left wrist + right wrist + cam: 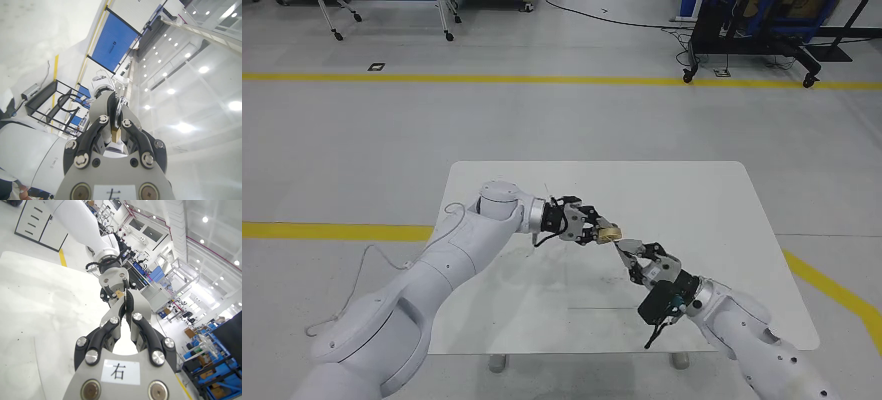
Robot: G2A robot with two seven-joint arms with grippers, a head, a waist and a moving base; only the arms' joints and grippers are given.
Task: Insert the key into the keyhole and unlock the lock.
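Observation:
Above the middle of the white table (692, 200), my left gripper (594, 226) is shut on a small brass padlock (610, 233). In the left wrist view the lock's brass body (115, 135) sits between the fingers of this gripper (118, 113), with its silver shackle (120, 108) pointing away from the wrist. My right gripper (627, 248) meets the lock from the front right. It is shut (126, 301) on a thin silver key (125, 297), seen edge-on, whose tip is at the padlock (119, 293). Whether the key is in the keyhole is hidden.
The tabletop (37, 294) under both grippers is bare white with a few dark specks. Its front edge lies close below the right arm. Yellow floor lines and wheeled frames (752, 40) are far behind the table.

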